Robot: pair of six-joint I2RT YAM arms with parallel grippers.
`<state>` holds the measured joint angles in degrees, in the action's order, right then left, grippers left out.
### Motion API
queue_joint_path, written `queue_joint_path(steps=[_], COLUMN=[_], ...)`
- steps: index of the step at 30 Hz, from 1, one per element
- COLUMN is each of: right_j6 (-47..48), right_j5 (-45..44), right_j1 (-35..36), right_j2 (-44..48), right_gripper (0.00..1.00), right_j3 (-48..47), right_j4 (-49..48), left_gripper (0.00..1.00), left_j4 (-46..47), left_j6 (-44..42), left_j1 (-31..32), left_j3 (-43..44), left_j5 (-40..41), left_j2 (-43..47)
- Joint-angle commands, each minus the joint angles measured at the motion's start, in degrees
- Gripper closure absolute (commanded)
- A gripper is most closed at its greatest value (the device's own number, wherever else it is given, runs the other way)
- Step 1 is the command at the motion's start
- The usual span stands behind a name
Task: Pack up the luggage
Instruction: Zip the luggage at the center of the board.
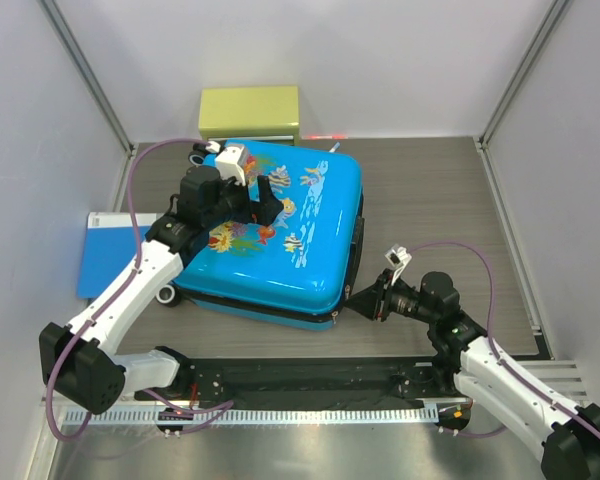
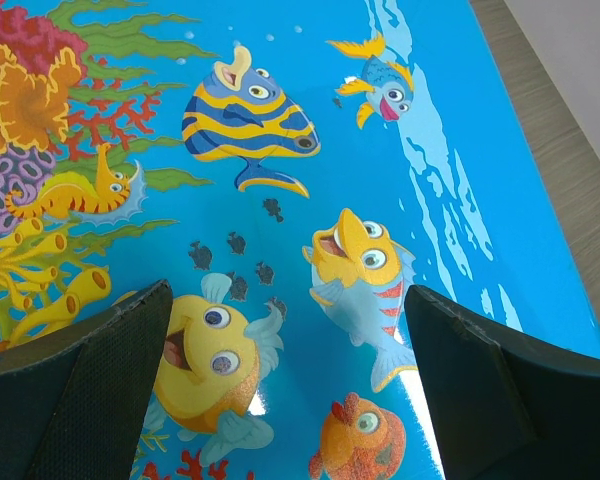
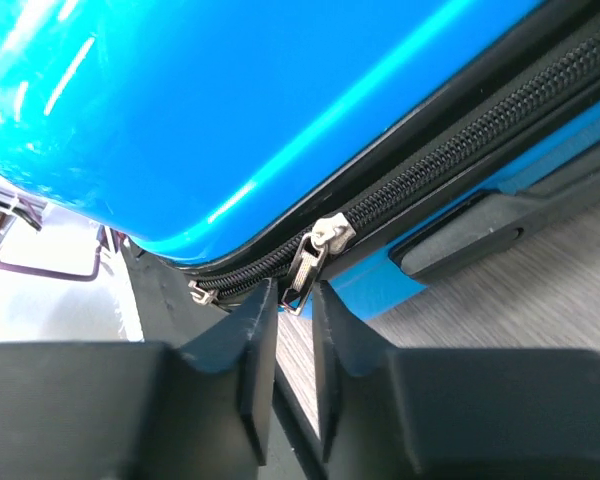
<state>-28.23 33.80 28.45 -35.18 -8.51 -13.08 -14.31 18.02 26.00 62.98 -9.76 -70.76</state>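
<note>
One luggage (image 1: 290, 240), shut, lying flat mid-surface (image 1: 430, 190), printed shell up.
We judge it bulky, rigid, glossy and slippery, best worked by the small metal zipper pull (image 3: 308, 262) on the black coil zipper (image 3: 480, 138) at its near right corner. Right fingers (image 3: 252, 350) stand narrowly apart about the pull's tip; we cannot tell whether they pinch it. Left fingers (image 2: 95, 390) spread wide above the fish print.
</note>
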Motion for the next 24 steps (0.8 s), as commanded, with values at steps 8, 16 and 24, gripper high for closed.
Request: queue_joint_path(steps=[8, 16, 24], right_j6=[-3.2, -11.8, -17.7], right_j5=[-1.5, 0.8, 1.0], right_j1=[0.6, 1.6, 2.9], right_j2=[-0.1, 1.4, 6.7], right_gripper=[0.98, 0.99, 0.99], right_j3=[-2.5, -1.5, -0.5], right_j4=[-1.2, -1.8, 0.2], left_gripper=[0.01, 0.01, 0.02], left_j4=[-5.1, -5.2, -5.2], left_j6=[1.5, 1.6, 1.6], left_j1=[-0.2, -0.2, -0.2], left_j3=[-1.3, -1.3, -1.2], left_j5=[-1.6, -1.3, -1.2], left_j2=[-2.1, -2.0, -2.1])
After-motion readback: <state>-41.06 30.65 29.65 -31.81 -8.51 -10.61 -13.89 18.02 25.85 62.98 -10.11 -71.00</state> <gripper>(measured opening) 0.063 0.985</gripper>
